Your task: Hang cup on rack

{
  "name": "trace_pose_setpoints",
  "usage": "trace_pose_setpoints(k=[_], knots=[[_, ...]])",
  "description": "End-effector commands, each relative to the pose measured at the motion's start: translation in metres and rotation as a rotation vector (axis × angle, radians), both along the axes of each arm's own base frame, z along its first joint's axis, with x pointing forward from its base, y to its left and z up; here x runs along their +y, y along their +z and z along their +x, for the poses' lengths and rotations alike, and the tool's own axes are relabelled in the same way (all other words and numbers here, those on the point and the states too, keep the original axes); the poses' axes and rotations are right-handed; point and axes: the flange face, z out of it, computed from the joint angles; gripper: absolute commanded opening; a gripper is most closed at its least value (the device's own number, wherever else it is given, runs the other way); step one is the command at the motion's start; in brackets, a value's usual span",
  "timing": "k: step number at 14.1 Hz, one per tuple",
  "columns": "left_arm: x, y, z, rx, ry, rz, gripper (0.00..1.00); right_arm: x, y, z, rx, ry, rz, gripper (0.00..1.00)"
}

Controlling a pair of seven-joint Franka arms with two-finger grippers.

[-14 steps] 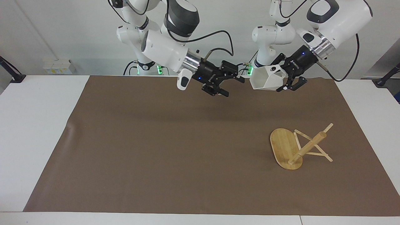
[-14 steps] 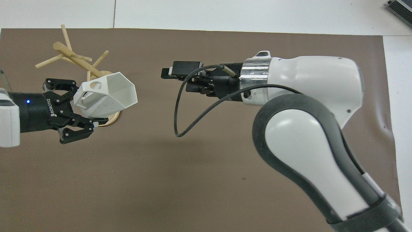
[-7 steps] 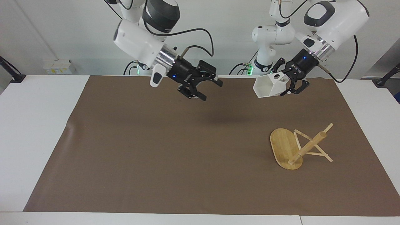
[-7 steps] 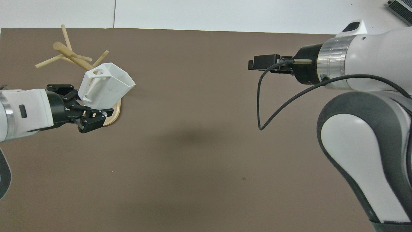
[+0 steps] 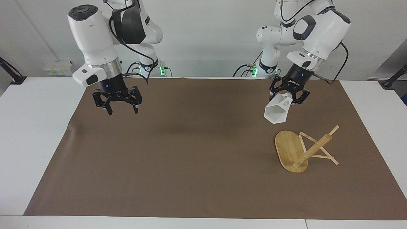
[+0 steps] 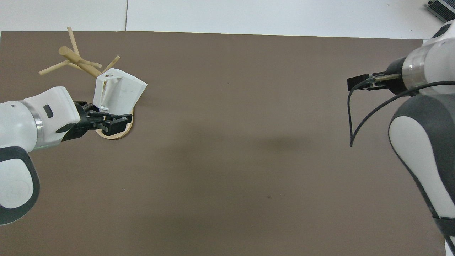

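The white faceted cup hangs in the air in my left gripper, which is shut on its blocky handle. The cup's mouth tilts downward over the mat by the rack's base. The bamboo rack stands toward the left arm's end of the table, with its oval base flat on the mat and its post upright. In the overhead view the cup and left gripper cover most of the rack's base, and its post and pegs show. My right gripper is open, empty and points down over the mat's other end.
A brown mat covers most of the white table. In the overhead view much of the right arm shows, with its gripper, wrist and cable, at the right arm's end.
The right arm has swung from the middle of the table to its own end, and its gripper now points down. The left gripper has lowered the cup and tipped its mouth down toward the rack.
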Motion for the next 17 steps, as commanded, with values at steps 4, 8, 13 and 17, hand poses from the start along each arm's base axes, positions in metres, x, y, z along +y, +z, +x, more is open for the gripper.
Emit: trace_pose_setpoints(k=[4,8,13,17], knots=[[0.002,-0.049,0.031,-0.002,0.09,0.008,0.0,-0.016,0.004,-0.023,0.108,0.021,-0.113,1.0],[0.008,-0.062,0.042,-0.004,0.114,0.009,0.0,-0.058,0.013,-0.034,0.141,-0.047,-0.125,1.0],[0.015,-0.069,0.05,-0.001,0.129,0.01,0.0,-0.083,0.036,-0.051,0.188,-0.078,-0.099,1.0],[0.02,-0.068,0.061,-0.019,0.144,0.007,0.0,-0.093,0.062,-0.064,0.219,-0.123,0.036,1.0]])
